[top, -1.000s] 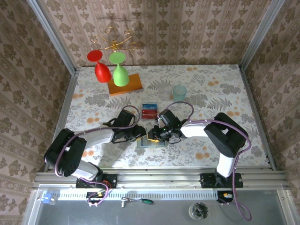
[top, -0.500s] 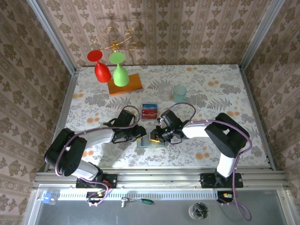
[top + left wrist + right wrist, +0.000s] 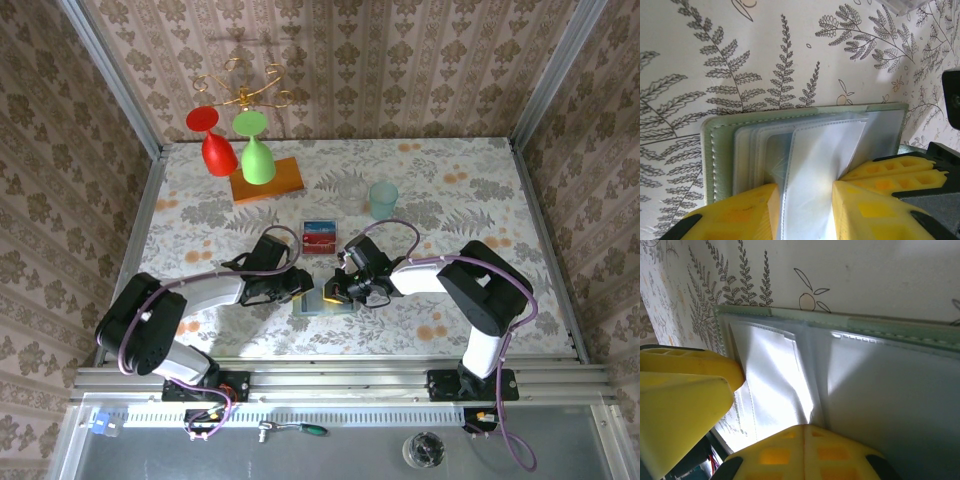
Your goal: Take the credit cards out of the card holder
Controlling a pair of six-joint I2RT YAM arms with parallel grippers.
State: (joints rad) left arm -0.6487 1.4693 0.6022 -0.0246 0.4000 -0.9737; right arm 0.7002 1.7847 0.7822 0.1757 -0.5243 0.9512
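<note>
From above, I see the card holder [image 3: 325,306] open at lower centre, red credit cards [image 3: 321,237] just above it; on the left wrist, its sage-green rim and pale clear pockets, the left gripper [image 3: 804,200] parted astride a sleeve; on the right wrist, the right gripper [image 3: 805,437] pinched shut at frame bottom.

The fern-patterned desk [image 3: 480,190] is seen carrying the card holder [image 3: 326,306], laid open directly beneath the left end effector [image 3: 303,289] and right end effector [image 3: 336,291]. Just beyond them the credit cards [image 3: 320,237] are stacked; farther beyond, a teal cup [image 3: 383,198] and an orange board [image 3: 284,180] are set.
</note>
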